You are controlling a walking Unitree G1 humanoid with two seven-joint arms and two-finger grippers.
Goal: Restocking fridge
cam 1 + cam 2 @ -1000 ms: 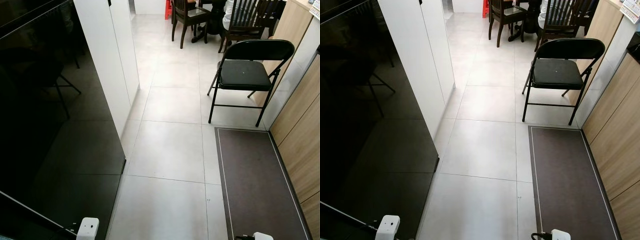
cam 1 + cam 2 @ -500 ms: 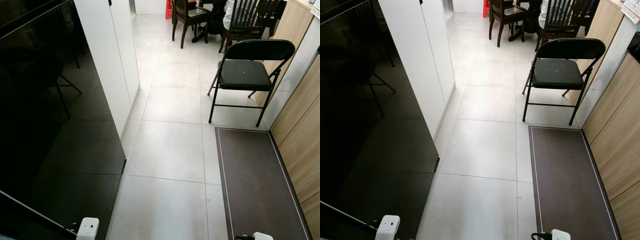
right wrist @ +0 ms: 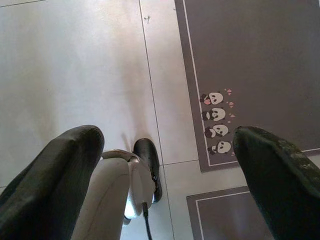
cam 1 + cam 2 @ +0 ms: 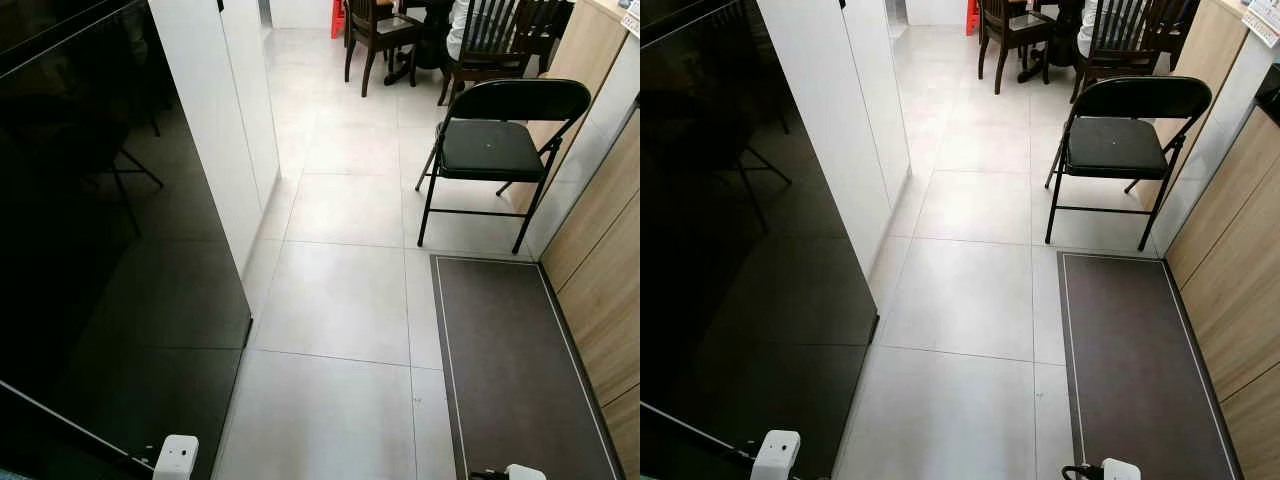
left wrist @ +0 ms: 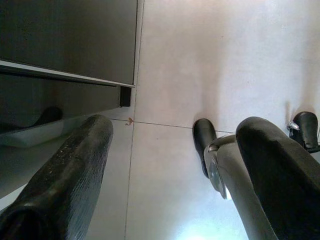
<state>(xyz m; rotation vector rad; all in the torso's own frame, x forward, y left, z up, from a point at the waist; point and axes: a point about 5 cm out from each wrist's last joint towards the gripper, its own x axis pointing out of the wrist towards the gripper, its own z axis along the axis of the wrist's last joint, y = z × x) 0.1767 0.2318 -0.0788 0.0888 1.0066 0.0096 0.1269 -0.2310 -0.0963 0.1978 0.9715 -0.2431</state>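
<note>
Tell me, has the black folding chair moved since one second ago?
No. The black folding chair stands on the same floor tiles, its front legs just short of the far edge of the dark mat, as before. The tiny shift is the camera's.

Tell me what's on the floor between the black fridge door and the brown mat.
Bare pale floor tiles lie between the black fridge door and the brown mat, as both eye views show. The folding chair stands beyond the mat.

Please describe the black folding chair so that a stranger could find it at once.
Follow the light wooden cabinets on the right, past the far end of the dark floor mat. The black folding chair stands there alone, with thin metal legs, unlike the dark wooden dining chairs farther back.
</note>
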